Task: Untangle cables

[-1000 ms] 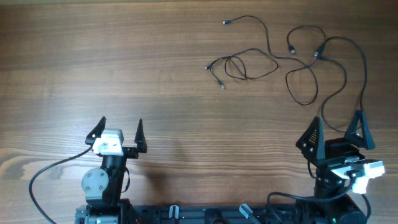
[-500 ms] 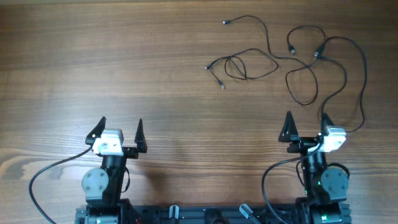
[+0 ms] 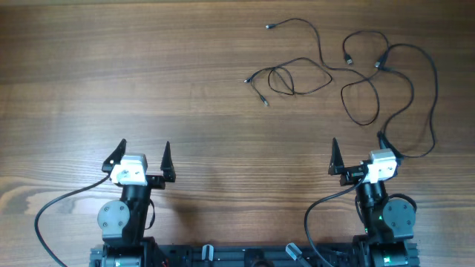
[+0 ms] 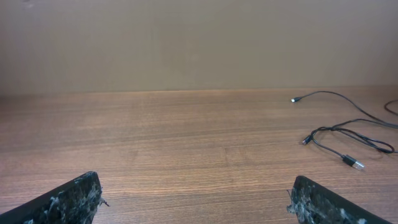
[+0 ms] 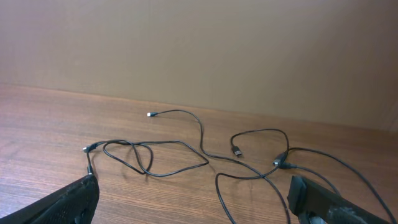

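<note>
While both my claws stand released, jaws spread wide and gripping nothing, the thin black flexible cables with small plug ends lie sprawled on the brown wooden table. They sit at its far right, ahead of my right claw and well apart from my left claw. One strand curves down just beside my right claw's outer finger (whether it touches, I cannot tell). I judge these cords light, limp and slippery on the wood, so a pulled strand will likely drag its neighbours. Loops cross within the tangle, so the best hold seems a free plug end, stiffer than the cord, pinched low against the table.
</note>
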